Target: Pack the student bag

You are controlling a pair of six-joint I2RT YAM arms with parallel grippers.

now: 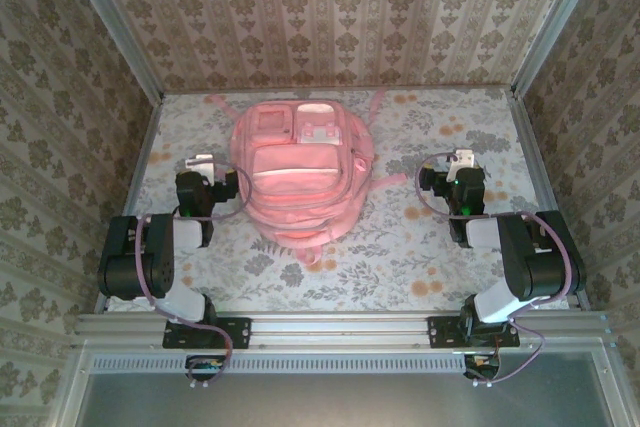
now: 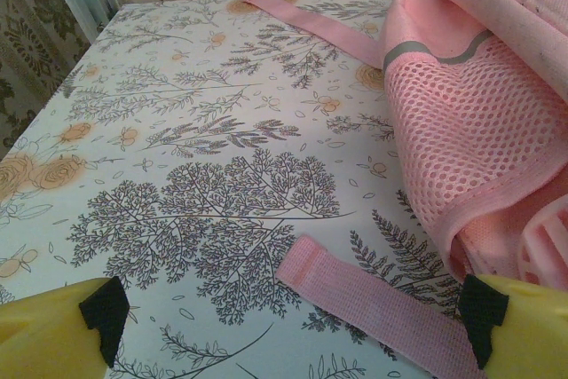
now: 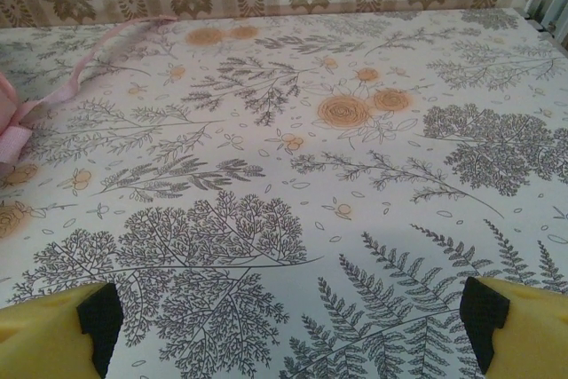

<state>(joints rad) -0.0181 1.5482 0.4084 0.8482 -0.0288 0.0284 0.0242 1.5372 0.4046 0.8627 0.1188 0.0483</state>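
Now: bag flat at mid-table, both grippers wide open and empty

Lies front up on the floral table, toward the far wall, between the two arms. Lighter pockets and zippers face the top camera. Mesh side pocket close in the left wrist view, at right. One flat strap on the table beside it, crossing between the yellow fingers; another running toward the far edge. Thin strap curving over the table in the right wrist view, a bit of pink fabric at the left border.

Left gripper just beside the bag's left side, spread wide, gripping nothing. Right gripper apart from the bag's right side, likewise spread wide over bare table, nothing held.
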